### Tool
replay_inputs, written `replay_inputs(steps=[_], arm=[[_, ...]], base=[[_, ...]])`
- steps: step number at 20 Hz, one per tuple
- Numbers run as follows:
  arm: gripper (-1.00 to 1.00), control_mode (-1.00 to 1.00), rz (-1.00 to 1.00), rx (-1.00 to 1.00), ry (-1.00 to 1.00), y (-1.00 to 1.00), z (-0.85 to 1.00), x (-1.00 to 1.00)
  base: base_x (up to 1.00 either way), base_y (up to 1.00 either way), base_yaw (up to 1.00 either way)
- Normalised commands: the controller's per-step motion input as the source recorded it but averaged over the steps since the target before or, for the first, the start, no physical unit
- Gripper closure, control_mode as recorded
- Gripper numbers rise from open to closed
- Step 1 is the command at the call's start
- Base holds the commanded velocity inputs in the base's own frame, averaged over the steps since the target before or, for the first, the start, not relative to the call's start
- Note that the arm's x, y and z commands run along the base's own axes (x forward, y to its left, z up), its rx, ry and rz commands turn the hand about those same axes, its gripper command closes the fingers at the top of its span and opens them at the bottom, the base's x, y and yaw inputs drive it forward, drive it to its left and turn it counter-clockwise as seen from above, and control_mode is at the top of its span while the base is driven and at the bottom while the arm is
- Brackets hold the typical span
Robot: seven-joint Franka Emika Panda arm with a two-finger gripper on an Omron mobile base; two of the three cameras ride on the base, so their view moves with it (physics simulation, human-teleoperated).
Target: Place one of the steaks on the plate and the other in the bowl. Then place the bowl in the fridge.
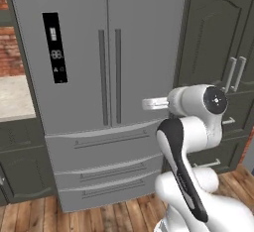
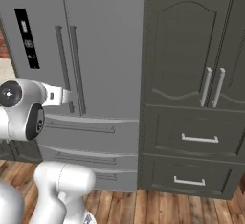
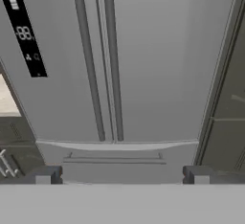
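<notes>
Wood plank floor (image 1: 30, 216) below, dark grey cabinets (image 2: 191, 89) beside the fridge (image 1: 74, 52), brick wall (image 1: 10, 52) and pale counter (image 1: 15, 97) off to the other side. Fridge stands straight ahead of the jaws, both doors closed, well apart from the fingertips.

Gripper (image 3: 122, 176): jaws apart, nothing between them. Steaks, plate and bowl not seen from here.

Fridge door handles (image 3: 100, 60): two long vertical bars, side by side at the door seam, above and slightly to one side of the gap between the jaws in hand view. Top drawer (image 3: 115, 158) with flat horizontal pull sits directly ahead of the jaws.

Judgement: hand points level at the fridge front, probably lined up for a door handle; fridge must be opened before the bowl can go in.

Surfaces: fridge smooth brushed grey metal, flat panels; black glossy display panel (image 1: 54, 47) on the far door. Cabinets matte, raised arched panels, pale metal bar pulls (image 2: 212, 86).
</notes>
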Motion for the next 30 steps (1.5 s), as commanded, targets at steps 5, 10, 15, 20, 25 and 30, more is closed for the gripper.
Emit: replay_inputs(steps=[5,10,15,20,25,30], arm=[[-1.00,-1.00,-0.01,0.00,0.00,0.02,0.01,0.96],[-1.00,-1.00,-0.02,0.00,0.00,0.03,0.00,0.91],[-1.00,-1.00,-0.03,0.00,0.00,0.22,0.00,0.81],[-1.00,-1.00,-0.04,-0.01,0.00,0.31,0.00,0.69],[-1.00,-1.00,0.00,0.00,0.00,0.03,0.00,0.67],[-1.00,-1.00,0.00,0.00,0.00,0.09,0.00,0.60]], base=[[0.00,0.00,0.00],[0.00,0.00,0.00],[0.00,0.00,0.00],[0.00,0.00,0.00],[0.00,0.00,0.00],[0.00,0.00,0.00]])
